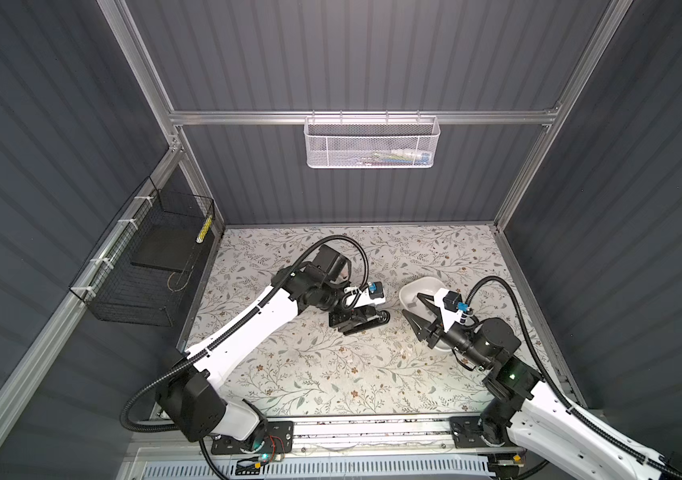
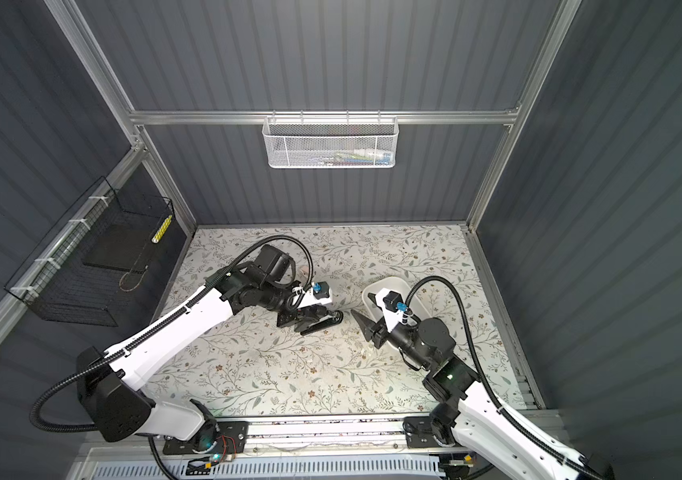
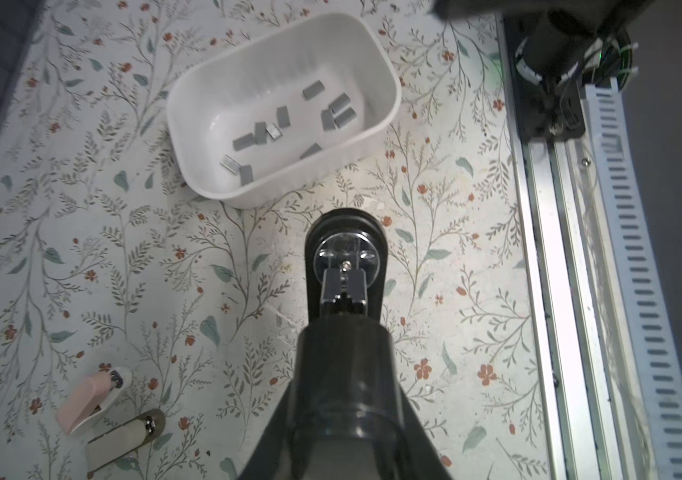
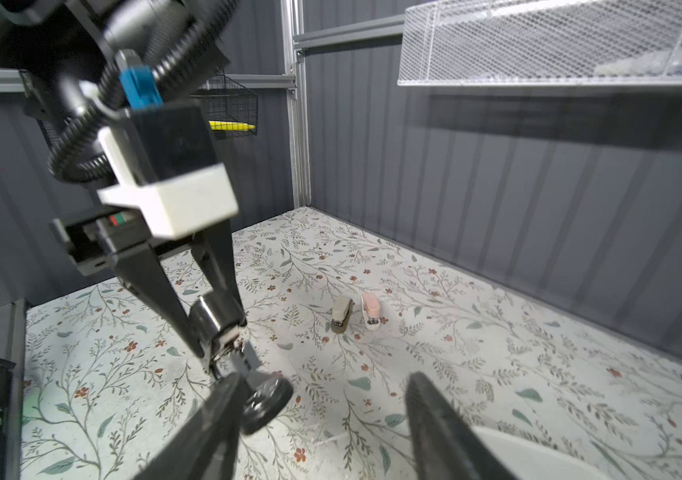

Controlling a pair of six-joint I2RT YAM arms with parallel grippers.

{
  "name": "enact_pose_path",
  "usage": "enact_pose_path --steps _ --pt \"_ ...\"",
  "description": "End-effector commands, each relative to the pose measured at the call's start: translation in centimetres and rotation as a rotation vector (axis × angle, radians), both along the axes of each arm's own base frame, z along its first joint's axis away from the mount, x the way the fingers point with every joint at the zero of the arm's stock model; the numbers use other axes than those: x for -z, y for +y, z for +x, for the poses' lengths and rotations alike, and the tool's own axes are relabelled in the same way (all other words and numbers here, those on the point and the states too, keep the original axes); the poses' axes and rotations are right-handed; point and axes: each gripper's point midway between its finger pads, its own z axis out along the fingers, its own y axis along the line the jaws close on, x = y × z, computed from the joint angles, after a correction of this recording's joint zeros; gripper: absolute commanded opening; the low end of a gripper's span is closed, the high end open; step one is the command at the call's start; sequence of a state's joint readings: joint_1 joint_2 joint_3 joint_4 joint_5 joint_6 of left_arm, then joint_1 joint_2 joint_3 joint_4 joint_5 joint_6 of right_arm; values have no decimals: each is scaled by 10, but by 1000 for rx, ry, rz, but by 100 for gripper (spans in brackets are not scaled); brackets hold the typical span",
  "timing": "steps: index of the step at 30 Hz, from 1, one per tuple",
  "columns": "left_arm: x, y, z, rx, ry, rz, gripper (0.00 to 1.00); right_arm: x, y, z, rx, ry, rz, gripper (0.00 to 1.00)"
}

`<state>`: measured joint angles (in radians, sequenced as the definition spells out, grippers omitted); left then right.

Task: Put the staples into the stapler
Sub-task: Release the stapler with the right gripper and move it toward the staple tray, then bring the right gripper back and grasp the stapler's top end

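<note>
Grey flat staples [image 3: 283, 116], white tub [image 3: 227, 83], black stapler [image 3: 345, 222]

The tabletop [image 1: 331, 374] is covered edge to edge with a pale sheet printed with trailing leafy sprigs and small rust-red flowers. It is scuffed and a bit grubby towards the middle. Along the near edge runs an aluminium rail [image 1: 372, 428]. A white rectangular plastic tub [image 3: 272, 189] with rounded corners sits flat on the right half. Well apart from it, further back, two mini staplers lie side by side with a narrow gap between them, one pink and white [image 3: 85, 399], one beige [image 3: 123, 440].
</note>
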<state>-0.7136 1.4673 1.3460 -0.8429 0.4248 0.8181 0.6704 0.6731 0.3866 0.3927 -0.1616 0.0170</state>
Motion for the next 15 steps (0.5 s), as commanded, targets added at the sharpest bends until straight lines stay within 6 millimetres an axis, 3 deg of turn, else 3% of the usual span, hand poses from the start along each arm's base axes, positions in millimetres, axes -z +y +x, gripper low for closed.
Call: enact_pose_path --steps 1,4,9,11,15 --pt "11 1 -4 86 -40 11 0 11 13 -2 -65 13 53 52" --pt "27 6 3 49 -52 46 0 24 26 -4 -126 99 46 55" --pt "30 4 -15 122 -32 -7 0 28 33 -11 -182 93 31 55" --pt "36 6 -15 117 -36 -4 0 28 45 -23 -283 113 -8 50" --pt "27 7 -19 147 -25 1 0 37 51 -23 -310 149 -67 40"
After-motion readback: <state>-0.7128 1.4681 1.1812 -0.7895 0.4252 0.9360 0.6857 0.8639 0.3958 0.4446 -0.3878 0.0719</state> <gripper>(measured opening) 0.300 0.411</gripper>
